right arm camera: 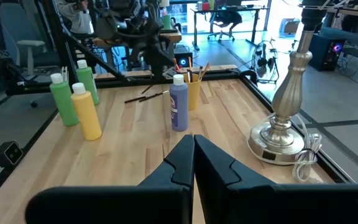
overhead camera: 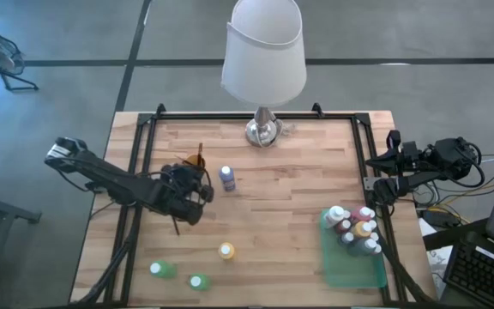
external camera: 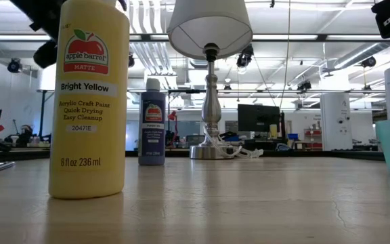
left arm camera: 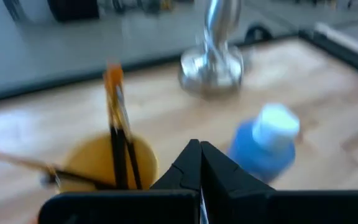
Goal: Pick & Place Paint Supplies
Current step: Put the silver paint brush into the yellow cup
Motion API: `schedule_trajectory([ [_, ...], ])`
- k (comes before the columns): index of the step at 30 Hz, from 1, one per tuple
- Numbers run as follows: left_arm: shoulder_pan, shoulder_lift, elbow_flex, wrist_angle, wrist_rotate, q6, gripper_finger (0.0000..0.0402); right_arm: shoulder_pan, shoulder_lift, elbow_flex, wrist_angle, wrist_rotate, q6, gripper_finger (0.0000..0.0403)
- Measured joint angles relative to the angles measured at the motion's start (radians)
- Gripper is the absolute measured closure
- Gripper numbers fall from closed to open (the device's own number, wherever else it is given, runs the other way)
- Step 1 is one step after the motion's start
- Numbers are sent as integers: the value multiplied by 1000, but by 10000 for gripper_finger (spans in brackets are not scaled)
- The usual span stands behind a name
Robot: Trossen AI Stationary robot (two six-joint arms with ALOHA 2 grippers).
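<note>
My left gripper (overhead camera: 202, 187) (left arm camera: 199, 155) hovers shut and empty over the table's left half. Just beyond it stand a yellow cup (overhead camera: 197, 160) (left arm camera: 107, 163) with several paintbrushes upright in it and a blue paint bottle (overhead camera: 227, 178) (left arm camera: 265, 144). A loose brush (overhead camera: 177, 226) lies on the table under the arm. A yellow bottle (overhead camera: 226, 251) (external camera: 90, 102) and two green bottles (overhead camera: 161, 269) (overhead camera: 197, 281) stand near the front edge. Several bottles stand in the green tray (overhead camera: 337, 273) at the right. My right gripper (overhead camera: 374, 187) (right arm camera: 193, 142) waits shut at the right edge.
A tall lamp with a white shade (overhead camera: 264, 51) stands on its metal base (overhead camera: 263, 130) at the table's far middle, its cord beside it. A black frame rail (overhead camera: 135, 172) runs along the table's sides. Bare wood lies open in the table's middle (overhead camera: 281, 215).
</note>
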State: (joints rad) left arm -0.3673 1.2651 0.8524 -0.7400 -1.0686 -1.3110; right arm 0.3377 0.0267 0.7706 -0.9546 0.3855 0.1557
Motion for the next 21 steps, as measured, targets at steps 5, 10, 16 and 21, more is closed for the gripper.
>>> schedule_trajectory([
  [5, 0, -29, 0, 5, -169, 36, 401, 0, 0, 0, 0, 0, 0, 394],
  [10, 1, -52, 0, 7, -296, 66, 401, 0, 0, 0, 0, 0, 0, 394],
  [16, 2, -62, 0, 7, -455, 92, 401, 0, 0, 0, 0, 0, 0, 394],
  [21, 39, -60, -1, 6, -497, 146, 401, 0, 0, 0, 0, 0, 0, 394],
])
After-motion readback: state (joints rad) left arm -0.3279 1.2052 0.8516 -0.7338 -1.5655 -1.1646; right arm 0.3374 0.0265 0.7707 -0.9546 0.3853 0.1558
